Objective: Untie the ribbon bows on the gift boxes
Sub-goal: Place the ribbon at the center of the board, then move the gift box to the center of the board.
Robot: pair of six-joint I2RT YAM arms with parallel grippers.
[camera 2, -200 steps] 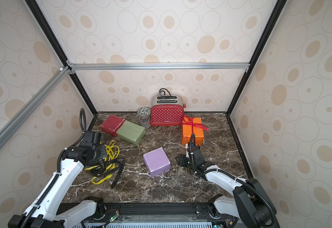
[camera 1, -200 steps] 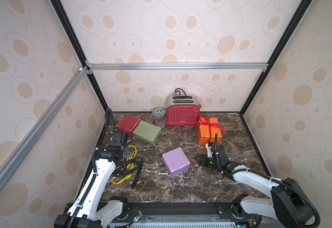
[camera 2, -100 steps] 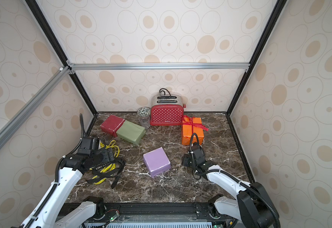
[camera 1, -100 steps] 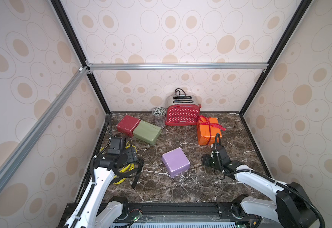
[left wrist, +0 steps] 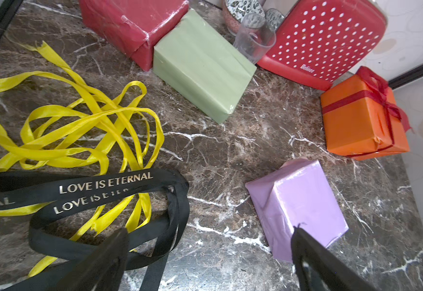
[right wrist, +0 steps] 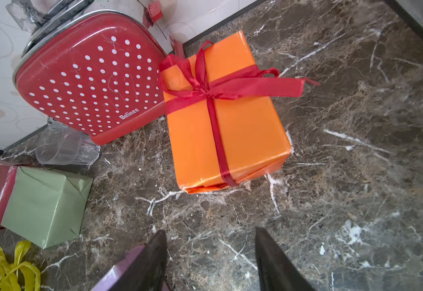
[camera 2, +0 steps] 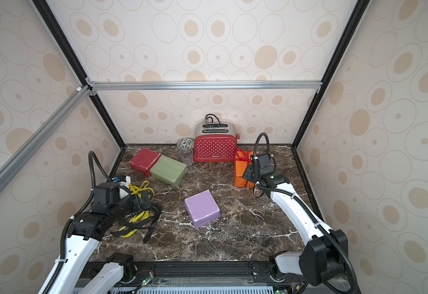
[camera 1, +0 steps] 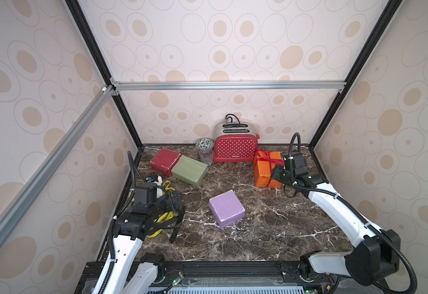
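Observation:
Only the orange gift box (camera 1: 262, 173) (right wrist: 243, 131), at the back right, has a tied ribbon bow (camera 1: 265, 155) (right wrist: 205, 88), which is red. My right gripper (camera 1: 275, 173) (right wrist: 210, 230) hovers just in front of that box, open and empty. The dark red box (camera 1: 164, 161), olive green box (camera 1: 189, 170) and lilac box (camera 1: 226, 212) are bare. Loose yellow ribbons (left wrist: 79, 126) and a black lettered ribbon (left wrist: 104, 182) lie heaped at the left. My left gripper (camera 2: 144, 199) (left wrist: 210, 230) hangs wide open over that heap, holding nothing.
A red white-dotted toaster (camera 1: 234, 150) stands against the back wall beside the orange box. A clear glass (camera 1: 206, 156) and a patterned bowl (camera 1: 204, 143) sit to its left. Enclosure walls and black frame posts close in the marble table (camera 1: 271, 229).
My left gripper opened and let the black ribbon fall onto the pile, then shifted slightly toward the middle. My right gripper rose and moved back toward the orange box.

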